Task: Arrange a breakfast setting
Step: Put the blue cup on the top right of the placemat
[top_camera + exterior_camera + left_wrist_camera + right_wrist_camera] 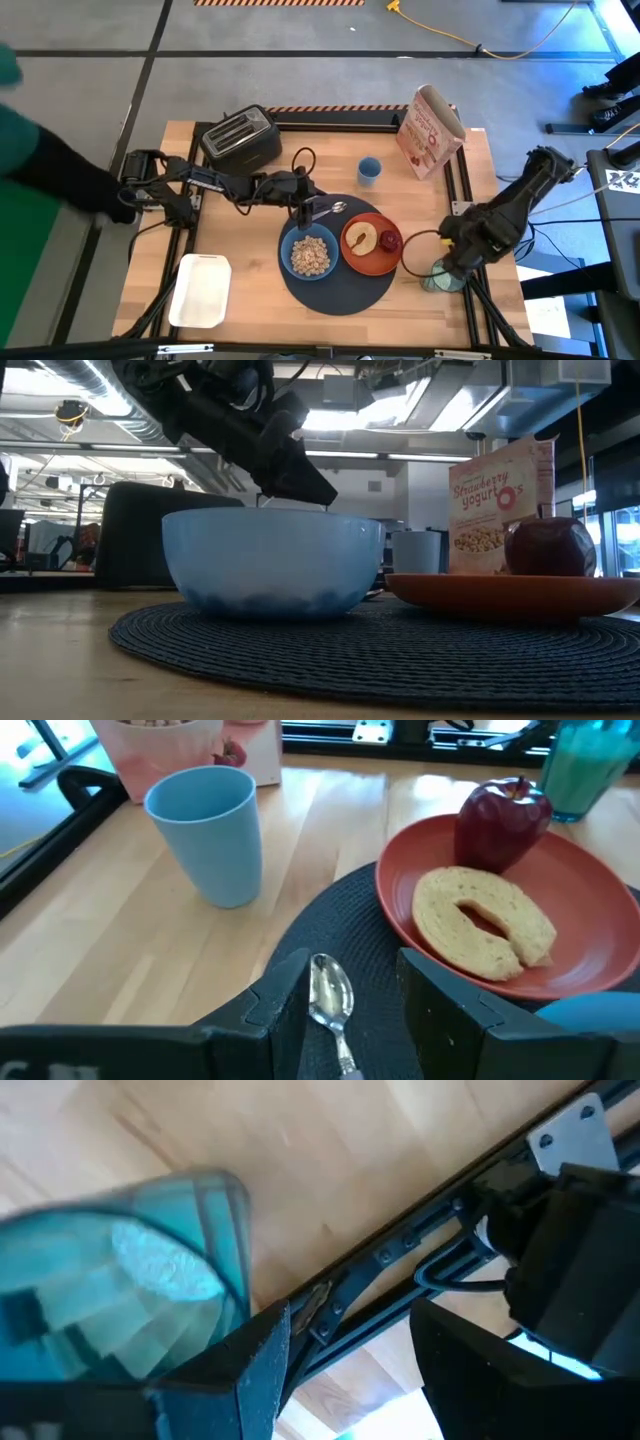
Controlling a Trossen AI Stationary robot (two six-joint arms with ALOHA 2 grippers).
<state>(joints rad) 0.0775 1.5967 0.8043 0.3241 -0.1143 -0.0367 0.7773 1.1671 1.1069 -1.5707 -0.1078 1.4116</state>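
High view: the round dark-navy woven placemat [335, 275] lies on the wooden table [250, 290] and serves as landmark. On it sit a light-blue bowl [309, 252] filled with pale cereal [311, 256] and, touching the bowl's side, an orange-red plate [371, 245] carrying a ring-shaped toast slice [483, 920] and a dark red apple [390, 241]. A metal spoon [332, 1005] lies at the placemat's far edge, bowl end up, below the part-open fingers of the left gripper [345, 1010], which hover well above it. Off the placemat, past the plate, a green-tinted glass [437, 276] stands near the table edge with the right gripper [452, 262] over it; its grip cannot be told.
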